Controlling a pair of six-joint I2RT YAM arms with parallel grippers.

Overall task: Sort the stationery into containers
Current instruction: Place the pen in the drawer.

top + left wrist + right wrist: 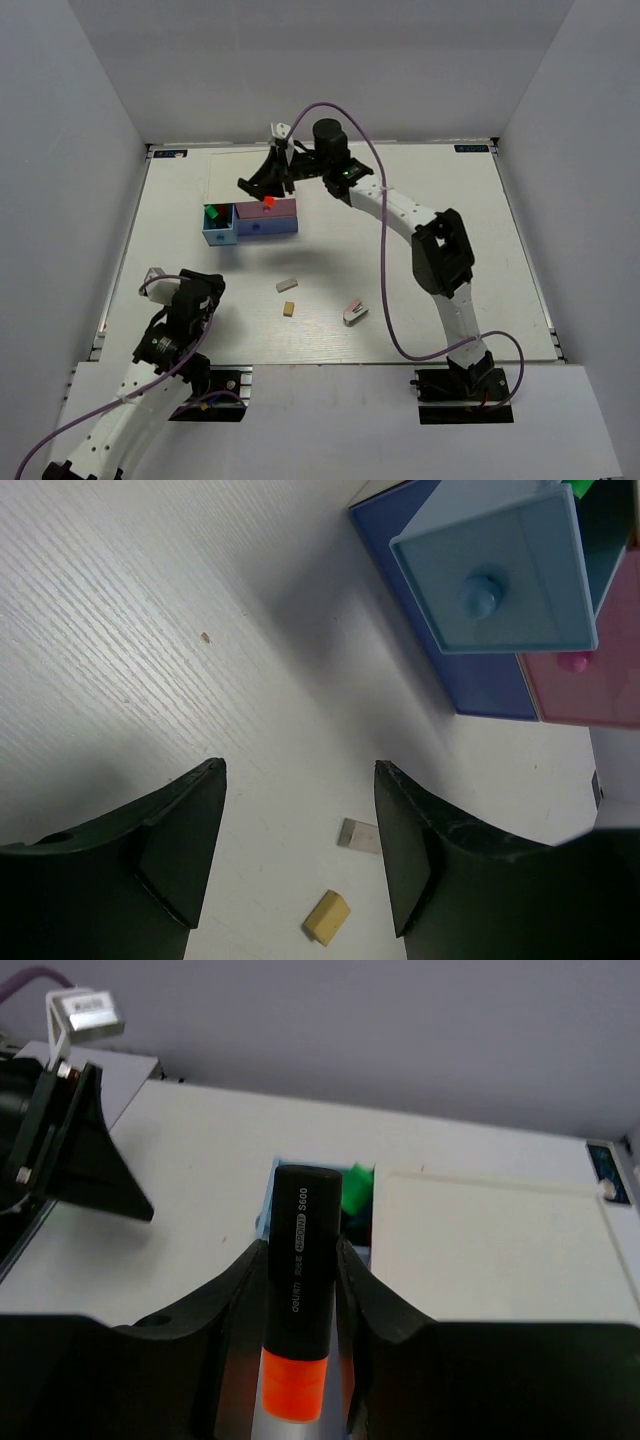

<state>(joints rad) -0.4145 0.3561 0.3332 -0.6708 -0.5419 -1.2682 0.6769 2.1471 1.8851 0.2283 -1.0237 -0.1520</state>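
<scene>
The drawer box (265, 224) stands at the table's middle left, its light blue drawer (218, 236) pulled out, with a green-ended marker (212, 212) in it. My right gripper (268, 192) hovers over the box, shut on a black marker with an orange-red end (299, 1280). The green marker (355, 1188) and the box's white top (490, 1250) lie beneath it. My left gripper (298, 770) is open and empty, low over the table. A tan eraser (326, 917) and a grey-white eraser (358, 835) lie on the table ahead of it. A white-pink piece (355, 313) lies further right.
In the left wrist view the open light blue drawer (495, 575) is ahead at upper right, above the dark blue front (480, 680) and pink front (590, 685). White walls enclose the table on three sides. The right arm's cable (385, 290) loops over the table's right half.
</scene>
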